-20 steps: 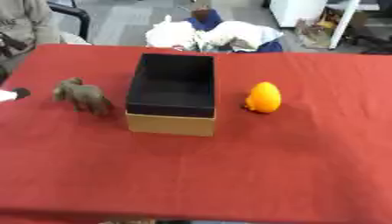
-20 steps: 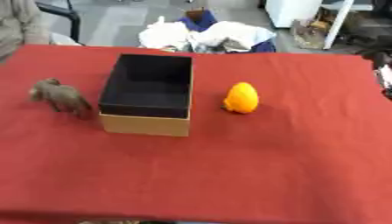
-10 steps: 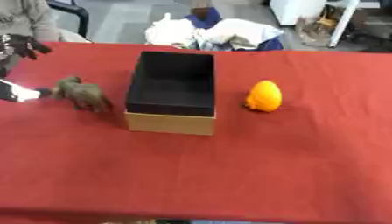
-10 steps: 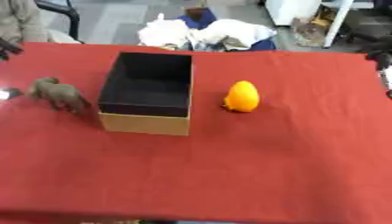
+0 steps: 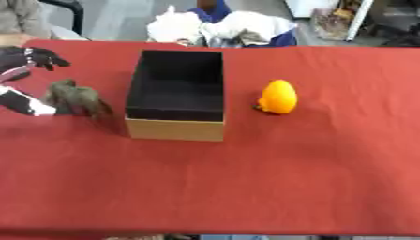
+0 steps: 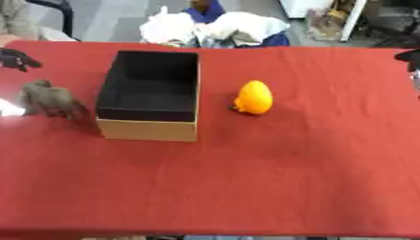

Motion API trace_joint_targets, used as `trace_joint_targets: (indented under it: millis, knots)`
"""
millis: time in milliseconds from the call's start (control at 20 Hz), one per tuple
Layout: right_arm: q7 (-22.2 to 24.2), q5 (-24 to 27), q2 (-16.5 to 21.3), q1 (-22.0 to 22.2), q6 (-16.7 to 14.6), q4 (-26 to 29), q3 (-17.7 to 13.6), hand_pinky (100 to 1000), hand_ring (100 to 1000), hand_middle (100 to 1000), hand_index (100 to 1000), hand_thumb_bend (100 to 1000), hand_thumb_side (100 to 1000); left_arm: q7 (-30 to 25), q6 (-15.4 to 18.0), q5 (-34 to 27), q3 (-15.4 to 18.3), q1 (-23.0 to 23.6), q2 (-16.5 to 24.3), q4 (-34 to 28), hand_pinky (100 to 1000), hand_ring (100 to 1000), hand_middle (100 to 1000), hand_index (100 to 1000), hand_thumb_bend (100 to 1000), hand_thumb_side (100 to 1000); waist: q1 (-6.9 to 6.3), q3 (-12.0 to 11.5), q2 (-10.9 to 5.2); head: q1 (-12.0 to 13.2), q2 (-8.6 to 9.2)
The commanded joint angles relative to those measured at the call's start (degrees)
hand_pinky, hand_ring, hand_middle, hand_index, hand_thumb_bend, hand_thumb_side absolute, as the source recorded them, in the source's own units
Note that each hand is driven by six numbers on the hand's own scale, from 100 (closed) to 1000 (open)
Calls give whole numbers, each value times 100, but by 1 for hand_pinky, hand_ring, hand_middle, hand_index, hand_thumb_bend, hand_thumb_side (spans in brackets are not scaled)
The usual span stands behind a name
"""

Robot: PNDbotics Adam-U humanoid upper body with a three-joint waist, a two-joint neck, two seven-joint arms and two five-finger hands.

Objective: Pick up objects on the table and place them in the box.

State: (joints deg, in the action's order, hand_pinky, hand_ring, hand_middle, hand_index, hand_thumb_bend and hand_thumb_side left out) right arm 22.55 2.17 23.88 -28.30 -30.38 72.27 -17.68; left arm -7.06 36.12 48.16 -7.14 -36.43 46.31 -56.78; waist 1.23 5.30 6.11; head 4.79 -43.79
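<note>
Beside toy animal (image 5: pixel 75 97), left hand (image 5: pixel 25 79), newly arrived.

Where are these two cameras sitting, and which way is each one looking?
Left eye view: in the robot's head, looking down at the red tablecloth; the robot's left hand shows at the left edge, beside a grey-brown animal figure.
Right eye view: beside it in the head, aimed the same way; only the fingers of that hand show, and something dark at the right edge.
Both share the open black-lined cardboard box and the orange egg-shaped toy.
</note>
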Motion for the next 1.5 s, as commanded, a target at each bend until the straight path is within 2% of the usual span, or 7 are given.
trace_joint_targets:
  millis: [50,350,450,500,1000,1300,1500]
  knots:
    - [30,41,94,-129,-18,75,-14,802,700,709,842,100,494,170,38,254,81,-125,134,3,705,714,757,891,625,502,-16,49,-29,51,57]
    - [46,56,92,-166,-35,65,-10,802,700,708,842,100,501,343,67,631,105,-94,81,101,706,715,755,891,644,482,-27,160,57,121,112]
    - [52,58,86,-171,-38,62,-7,802,700,708,841,100,506,412,51,724,116,-79,54,132,701,706,747,887,652,441,-31,176,77,154,132]
    - [56,59,81,-173,-40,62,-6,802,700,708,841,100,511,463,28,758,129,-74,43,149,692,692,735,879,657,377,-32,184,88,172,145]
    - [92,74,60,-214,-77,30,12,803,699,707,841,100,524,1409,-313,1143,194,-31,-27,210,647,610,644,827,631,342,-29,284,207,393,288]
    - [82,77,56,-204,-80,22,-3,803,698,706,841,100,533,1766,-388,1364,201,-1,-21,260,586,480,489,679,562,304,-32,302,229,405,296]
    - [73,74,54,-183,-70,24,-13,803,698,706,840,100,533,1933,-403,1284,237,13,45,217,524,342,339,524,522,249,-38,295,209,381,272]
